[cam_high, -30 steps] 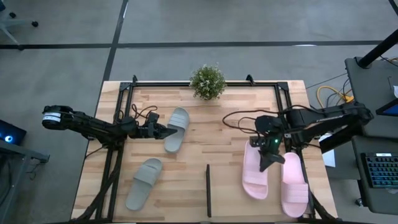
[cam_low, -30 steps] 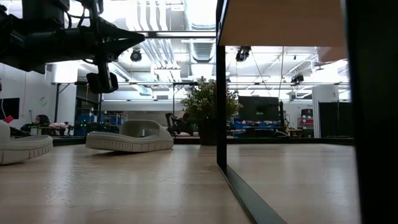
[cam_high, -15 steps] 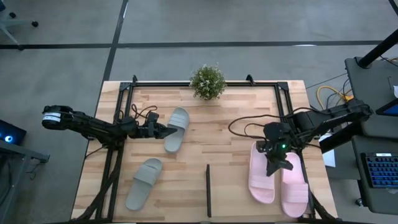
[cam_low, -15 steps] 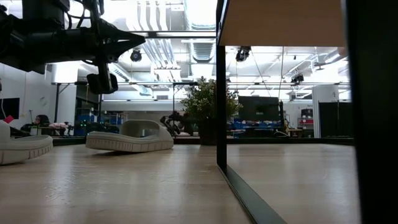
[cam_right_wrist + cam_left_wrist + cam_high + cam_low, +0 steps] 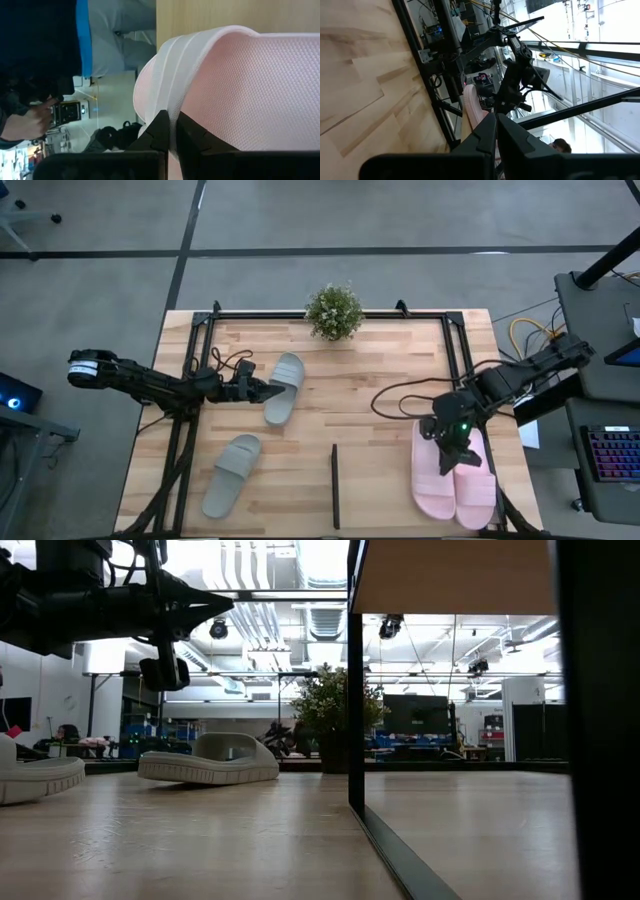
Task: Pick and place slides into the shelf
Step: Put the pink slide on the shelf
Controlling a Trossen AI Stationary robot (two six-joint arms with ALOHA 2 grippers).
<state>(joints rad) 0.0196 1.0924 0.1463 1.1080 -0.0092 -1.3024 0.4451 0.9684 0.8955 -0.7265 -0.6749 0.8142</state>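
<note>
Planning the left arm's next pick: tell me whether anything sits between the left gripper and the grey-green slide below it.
Nothing visible does. The shut left gripper hovers well above the upper grey-green slide, with only bare table around; they do not touch.

Two pale pink slides point(image 5: 455, 488) lay side by side, touching along their length, on top of the shelf, at the near right. The right gripper point(image 5: 448, 462) sat over their strap ends with its fingers closed together on the strap of the left one. A grey-green slide point(image 5: 283, 386) rested sole-down well below the closed tip of the left gripper point(image 5: 276, 391), angled slightly. Its mate point(image 5: 231, 473) lay nearer the counter's front edge, well apart from that gripper. The shelf's left edge showed as a thin dark strip between the two pairs.
</note>
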